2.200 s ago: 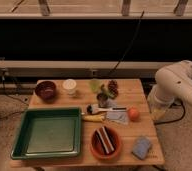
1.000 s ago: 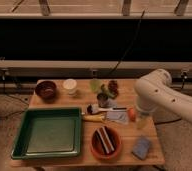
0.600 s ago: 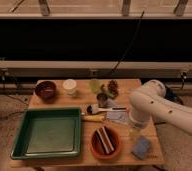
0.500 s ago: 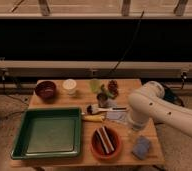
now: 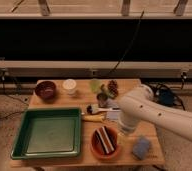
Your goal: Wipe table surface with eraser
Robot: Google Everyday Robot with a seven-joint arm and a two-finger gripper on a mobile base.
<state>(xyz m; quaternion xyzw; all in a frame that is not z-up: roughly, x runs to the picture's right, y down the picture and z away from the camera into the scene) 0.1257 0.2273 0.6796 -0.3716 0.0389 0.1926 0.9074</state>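
Inside orange bowl, eraser angled far-left to near-right, end effector beside, state unclear.

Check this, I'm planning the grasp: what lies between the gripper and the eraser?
Camera view: only the right rim of the orange bowl. The eraser lies inside that bowl; the gripper hangs just right of it, over the table surface.
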